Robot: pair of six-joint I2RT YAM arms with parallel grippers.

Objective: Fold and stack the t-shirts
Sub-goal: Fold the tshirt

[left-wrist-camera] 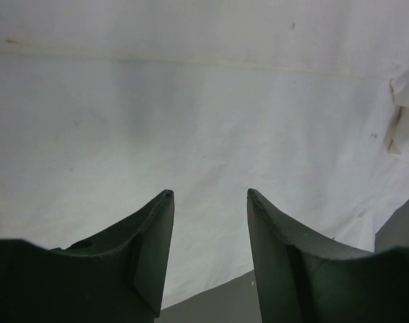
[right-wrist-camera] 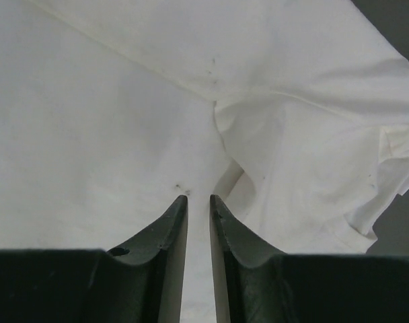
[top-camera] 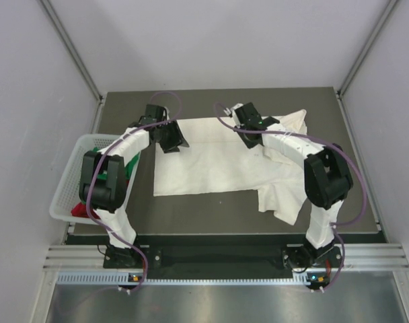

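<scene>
Surface: dark table (top-camera: 211, 212) between pale walls (top-camera: 29, 81); both arm bases sit at its near edge.
Basket: white mesh basket (top-camera: 62, 202) on the left side of the table, just beside the left arm (top-camera: 107, 182).
Red tee: the red tee (top-camera: 80, 210) lies in the near corner of the basket; only a small part shows.
Green tee: the green tee (top-camera: 132, 165) is also in the basket, mostly hidden behind the left arm.
White tee: the white tee (top-camera: 211, 161) is spread on the middle of the table. Its left part lies flat, its right part is wrinkled, and one flap reaches toward the near edge.
Left gripper: the left gripper (left-wrist-camera: 208, 195) is at the far left part of the white tee. The fingers stand apart with nothing between them, and the cloth is below.
Right gripper: the right gripper (right-wrist-camera: 198, 197) is over the far right part of the white tee, near a crease. The fingers are almost together with a thin slit between them. They do not pinch the cloth.
</scene>
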